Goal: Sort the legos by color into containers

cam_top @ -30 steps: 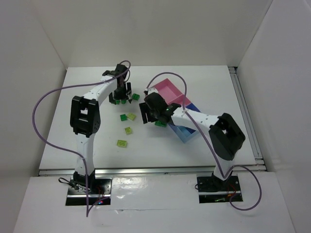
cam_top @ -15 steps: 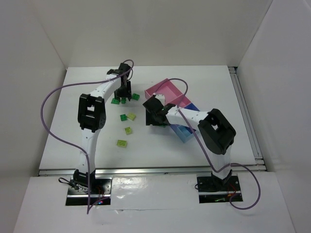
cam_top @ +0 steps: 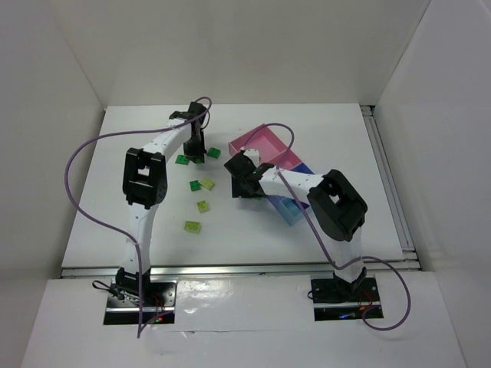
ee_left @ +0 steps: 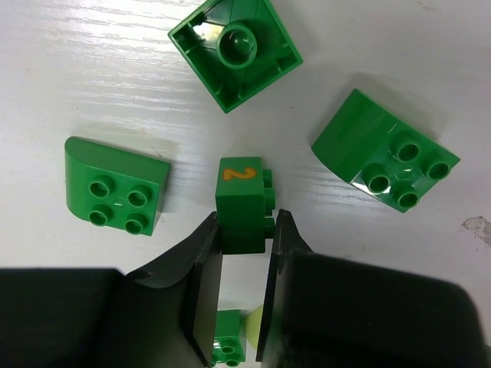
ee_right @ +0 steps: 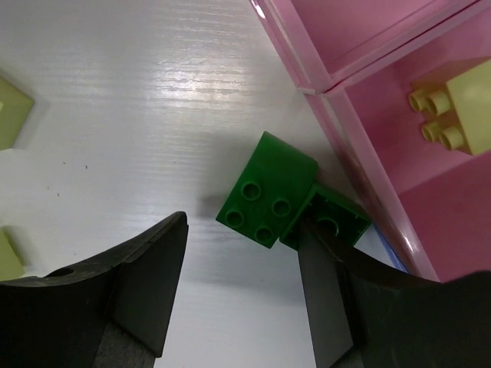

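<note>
L gripper (ee_left: pixel 245 230) is clamped on a dark green brick marked 2 (ee_left: pixel 244 192), fingers on its two sides. The brick rests on the white table (ee_left: pixel 92 69), toward the back and left of the bins. Round it lie 3 more dark green legos: an upturned brick (ee_left: pixel 234 47) beyond, a curved 2x2 (ee_left: pixel 115 195) on one side and a second curved 2x2 (ee_left: pixel 386 157) on the other (none touching the held brick).

R gripper (ee_right: pixel 242 245) stands open, low over the table. Its jaws are astride a dark green 2x2 brick (ee_right: pixel 267 198), w/ a clear gap on one side. Another dark green brick (ee_right: pixel 331 218) touches that one and sits against the wall of a pink bin (ee_right: pixel 360 31). A cream brick (ee_right: pixel 449 107) lies in the next pink compartment.

Top view: lime bricks (cam_top: pixel 202 205) lie loose btwn the arms, w/ the bin row (cam_top: pixel 265 144) right of centre.
</note>
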You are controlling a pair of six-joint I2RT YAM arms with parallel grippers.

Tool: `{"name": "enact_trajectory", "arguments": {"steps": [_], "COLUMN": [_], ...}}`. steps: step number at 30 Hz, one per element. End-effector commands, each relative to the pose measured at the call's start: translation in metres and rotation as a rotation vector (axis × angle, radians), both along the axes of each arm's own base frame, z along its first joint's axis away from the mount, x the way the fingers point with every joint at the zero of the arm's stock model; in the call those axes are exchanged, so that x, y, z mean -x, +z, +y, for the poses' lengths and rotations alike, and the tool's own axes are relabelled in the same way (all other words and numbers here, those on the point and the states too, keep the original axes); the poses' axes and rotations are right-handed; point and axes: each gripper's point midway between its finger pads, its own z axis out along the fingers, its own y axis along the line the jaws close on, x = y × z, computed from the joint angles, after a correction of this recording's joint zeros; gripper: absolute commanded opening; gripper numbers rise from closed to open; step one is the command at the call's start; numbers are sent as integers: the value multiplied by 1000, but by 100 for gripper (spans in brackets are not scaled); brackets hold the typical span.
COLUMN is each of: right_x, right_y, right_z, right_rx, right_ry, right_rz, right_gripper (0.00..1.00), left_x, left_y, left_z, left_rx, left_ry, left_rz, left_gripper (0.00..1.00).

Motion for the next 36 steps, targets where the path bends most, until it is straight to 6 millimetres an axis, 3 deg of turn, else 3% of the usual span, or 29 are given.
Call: {"name": "enact_trajectory", "arguments": {"steps": [1, 6, 10, 15, 16, 17, 23, 26, 29, 34, 36], "right_x": [-18, -15, -7, 41, 43, 41, 24, 29, 33, 42, 46], "right_y": [7, 6, 27, 49, 45, 57, 77, 68, 63, 61, 60], "right_z": [9, 15, 29, 75, 73, 72, 40, 26, 27, 32, 29], "right_rx": [18, 46, -17, -222, -210, -221, -134, -86, -83, -137, -142], "right_ry": [15, 52, 116, 415, 423, 419, 290, 273, 287, 313, 304], "right_rz": [-63, -66, -103, -36, -30, -56, -181, -159, -131, -116, -111], "right_gripper": [66, 56, 52, 60, 60, 60, 63, 71, 76, 76, 76], "left_x": [1, -1, 1, 1, 1, 1, 1, 2, 5, 4, 5], "left_y": [25, 48, 64, 82, 82, 85, 89, 94, 98, 123, 133], "left_z": [-2, -4, -5, -5, -5, -5, -7, -10, -20, -61, -91], "left_rx": [28, 47, 62, 71, 71, 71, 81, 100, 155, 337, 415], "left_ry": [-21, -25, -29, -29, -29, -29, -33, -41, -66, -158, -204], "left_rz": [-32, -77, -105, -140, -141, -142, -149, -154, -151, -180, -198], "left_gripper": [14, 5, 4, 2, 2, 2, 2, 0, 0, 0, 0]}}
